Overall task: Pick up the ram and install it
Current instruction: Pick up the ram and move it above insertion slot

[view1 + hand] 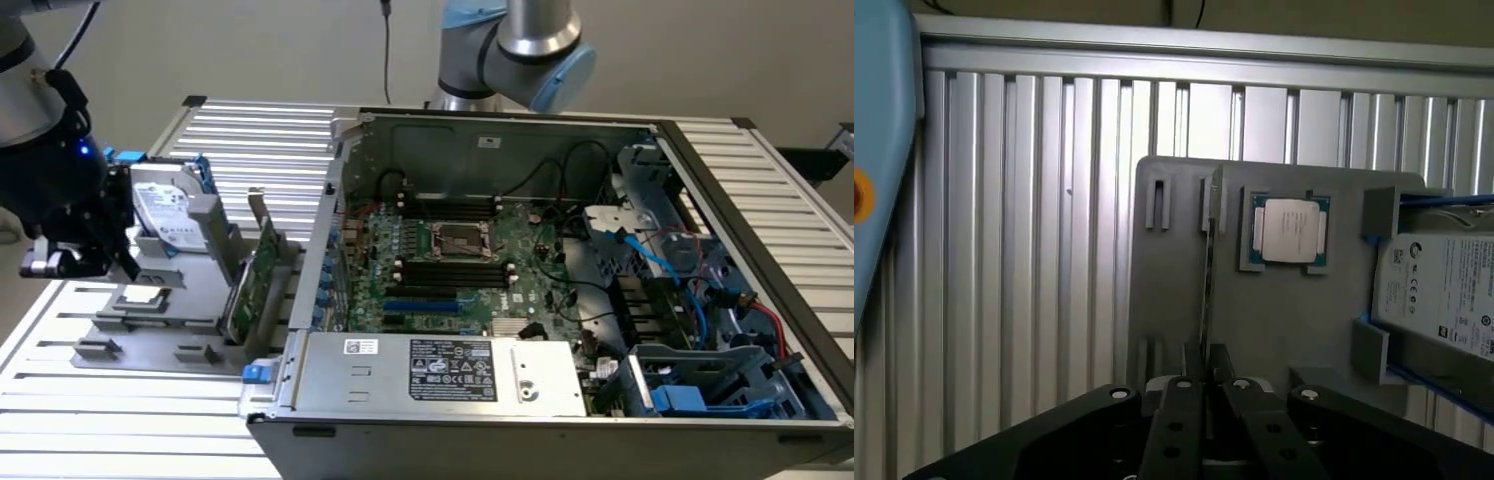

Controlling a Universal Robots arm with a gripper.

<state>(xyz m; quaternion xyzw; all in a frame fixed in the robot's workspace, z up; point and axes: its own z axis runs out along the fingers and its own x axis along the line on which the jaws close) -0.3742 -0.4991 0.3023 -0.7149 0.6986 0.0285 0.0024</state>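
The ram, edge-on in the air above the grey holder, is clamped by the end effector and has already been lifted out of its slot.

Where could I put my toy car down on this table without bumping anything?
The slatted table is bare in front of the gray parts holder, behind it up to the computer case, and along the case on the exterior view's right. Crowded: the holder, with its hard drive and the tool, and inside the case.
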